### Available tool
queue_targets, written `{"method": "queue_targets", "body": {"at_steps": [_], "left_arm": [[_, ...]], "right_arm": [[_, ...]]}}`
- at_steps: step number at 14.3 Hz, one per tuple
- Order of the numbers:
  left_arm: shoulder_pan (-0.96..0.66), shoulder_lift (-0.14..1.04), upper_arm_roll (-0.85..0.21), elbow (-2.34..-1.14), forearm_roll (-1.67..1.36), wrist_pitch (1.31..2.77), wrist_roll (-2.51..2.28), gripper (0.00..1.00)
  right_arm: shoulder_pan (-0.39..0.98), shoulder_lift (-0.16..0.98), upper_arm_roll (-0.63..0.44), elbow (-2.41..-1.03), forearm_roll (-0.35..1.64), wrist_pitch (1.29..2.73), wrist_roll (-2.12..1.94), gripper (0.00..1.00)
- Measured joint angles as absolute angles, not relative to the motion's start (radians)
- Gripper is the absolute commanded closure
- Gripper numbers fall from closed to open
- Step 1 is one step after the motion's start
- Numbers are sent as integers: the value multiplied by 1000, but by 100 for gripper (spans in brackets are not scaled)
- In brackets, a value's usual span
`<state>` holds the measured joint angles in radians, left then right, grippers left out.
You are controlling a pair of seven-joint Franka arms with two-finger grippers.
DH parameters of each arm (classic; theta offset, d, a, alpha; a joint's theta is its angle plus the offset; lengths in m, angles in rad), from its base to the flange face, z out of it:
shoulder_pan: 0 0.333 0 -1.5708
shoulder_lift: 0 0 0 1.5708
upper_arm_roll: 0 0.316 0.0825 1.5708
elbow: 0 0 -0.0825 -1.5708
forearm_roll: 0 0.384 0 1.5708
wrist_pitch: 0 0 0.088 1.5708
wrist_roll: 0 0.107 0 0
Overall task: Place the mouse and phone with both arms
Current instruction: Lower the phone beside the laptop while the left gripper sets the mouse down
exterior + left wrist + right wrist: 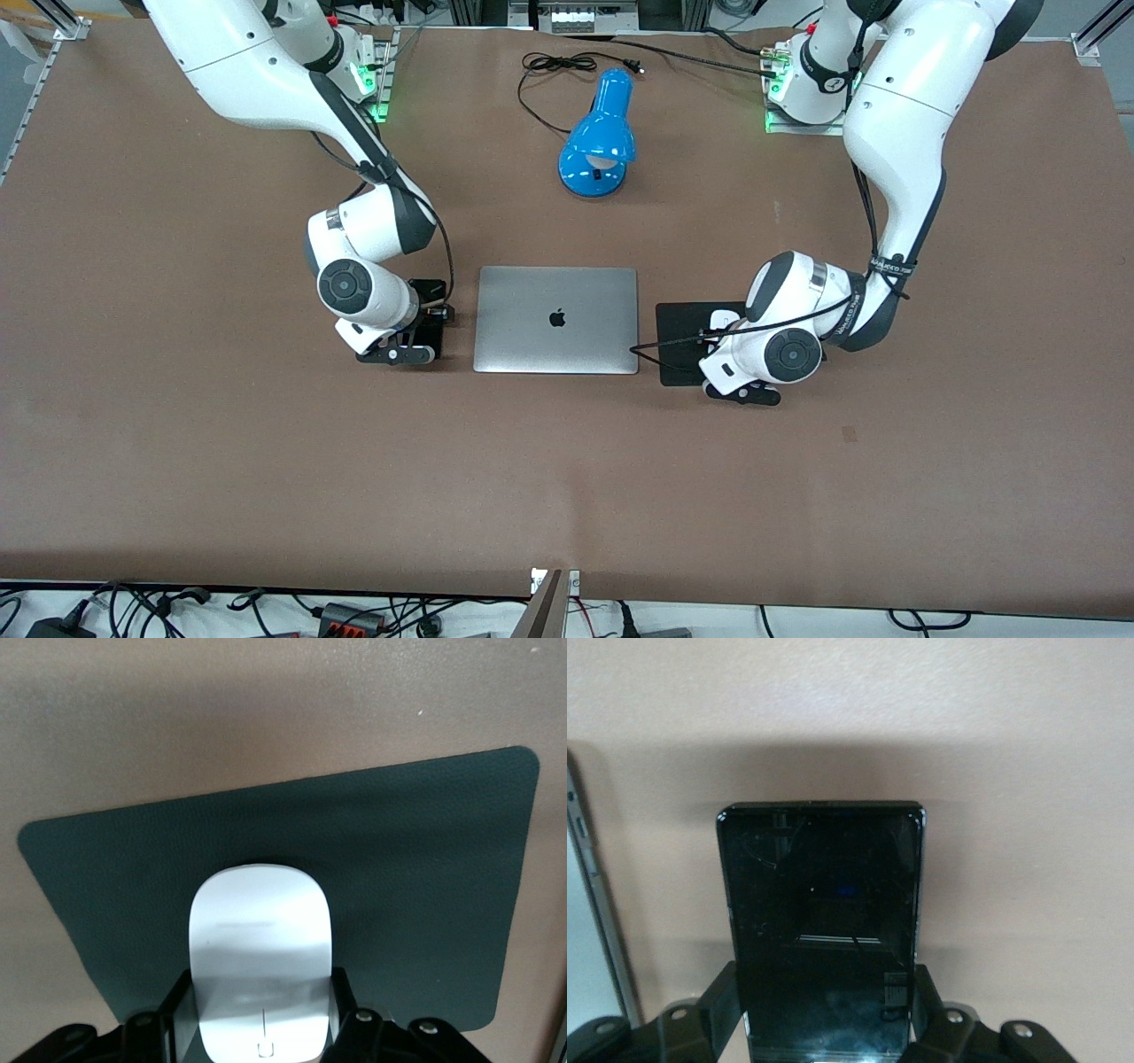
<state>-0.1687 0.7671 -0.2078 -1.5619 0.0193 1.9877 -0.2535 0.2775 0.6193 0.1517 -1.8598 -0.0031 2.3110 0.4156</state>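
Note:
The white mouse (260, 948) lies low on the black mouse pad (416, 868), between the fingers of my left gripper (261, 1014), which is shut on its sides. In the front view the mouse (726, 317) peeks out from under the left wrist over the pad (678, 341), beside the laptop toward the left arm's end. My right gripper (827, 1010) is shut on the black phone (824, 912), held flat just over the bare table beside the laptop. In the front view the phone (431, 335) is mostly hidden by the right wrist.
A closed silver laptop (556, 319) lies between the two grippers; its edge shows in the right wrist view (585, 930). A blue desk lamp (598, 133) with a black cord (549, 66) lies farther from the front camera, near the bases.

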Motion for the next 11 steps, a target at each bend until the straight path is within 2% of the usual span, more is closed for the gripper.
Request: {"method": "queue_targets", "body": {"at_steps": [2, 4, 5, 6, 7, 11], "left_arm": [[-166, 767, -207, -1560, 18, 1988, -257, 0], [-153, 766, -207, -1536, 18, 1976, -258, 0], [-143, 761, -206, -1511, 18, 1943, -257, 0], [-132, 752, -206, -1485, 18, 1901, -256, 0], [-121, 736, -204, -1461, 18, 1864, -256, 0], [-53, 602, -197, -1428, 19, 1785, -250, 0]], "right_arm": [[282, 622, 152, -1860, -3, 2313, 417, 71], [283, 622, 152, -1859, -3, 2315, 417, 70], [284, 622, 152, -1859, -3, 2315, 417, 66], [284, 622, 152, -1859, -3, 2316, 417, 23], [284, 622, 152, -1859, -3, 2316, 417, 0], [284, 609, 151, -1838, -3, 2317, 417, 0]]}}
